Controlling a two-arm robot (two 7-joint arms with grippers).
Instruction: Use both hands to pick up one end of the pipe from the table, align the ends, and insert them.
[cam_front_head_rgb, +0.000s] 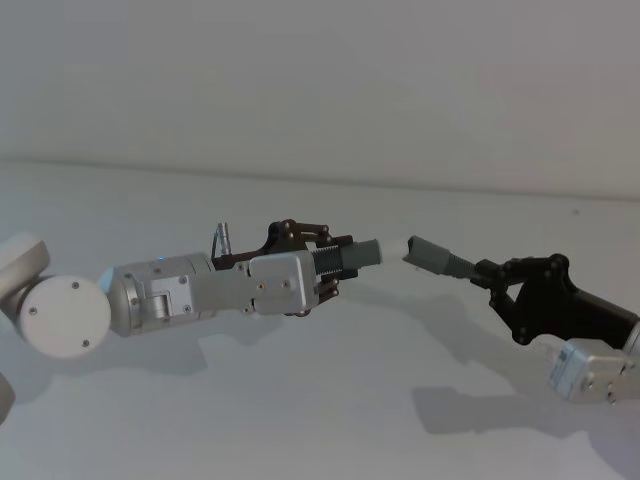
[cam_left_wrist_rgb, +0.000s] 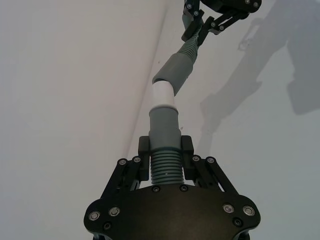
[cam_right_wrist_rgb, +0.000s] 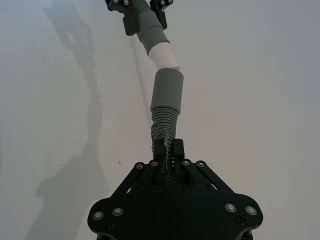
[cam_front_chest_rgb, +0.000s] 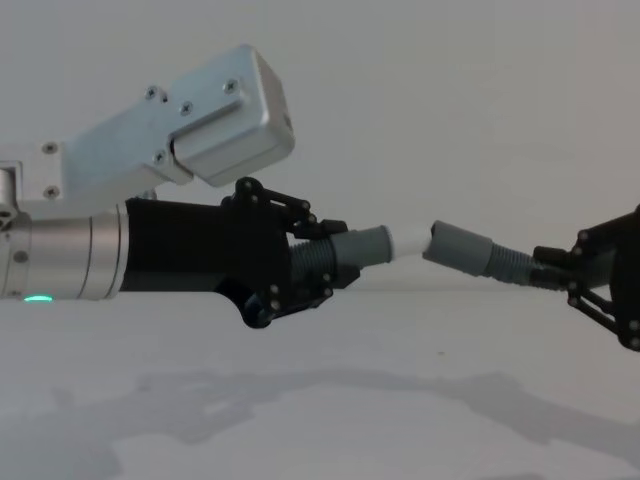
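Note:
Both hands hold pipe pieces above the table (cam_front_head_rgb: 300, 420). My left gripper (cam_front_head_rgb: 330, 265) (cam_left_wrist_rgb: 165, 155) (cam_front_chest_rgb: 320, 262) is shut on a ribbed pipe piece (cam_left_wrist_rgb: 165, 170) whose grey cuff (cam_front_head_rgb: 362, 254) (cam_front_chest_rgb: 365, 246) ends in a white tip (cam_left_wrist_rgb: 163, 95) (cam_front_chest_rgb: 410, 241). My right gripper (cam_front_head_rgb: 490, 275) (cam_right_wrist_rgb: 168, 150) (cam_front_chest_rgb: 570, 270) is shut on the ribs of the other pipe piece (cam_right_wrist_rgb: 164, 125), with its wider grey cuff (cam_front_head_rgb: 425, 252) (cam_right_wrist_rgb: 167, 90) (cam_front_chest_rgb: 460, 246) facing the tip. The white tip meets the mouth of that cuff at a slight angle. Whether it is inside cannot be told.
The pale table runs back to a plain wall (cam_front_head_rgb: 320, 80). The arms cast shadows (cam_front_head_rgb: 480, 410) on the surface below the pipe pieces.

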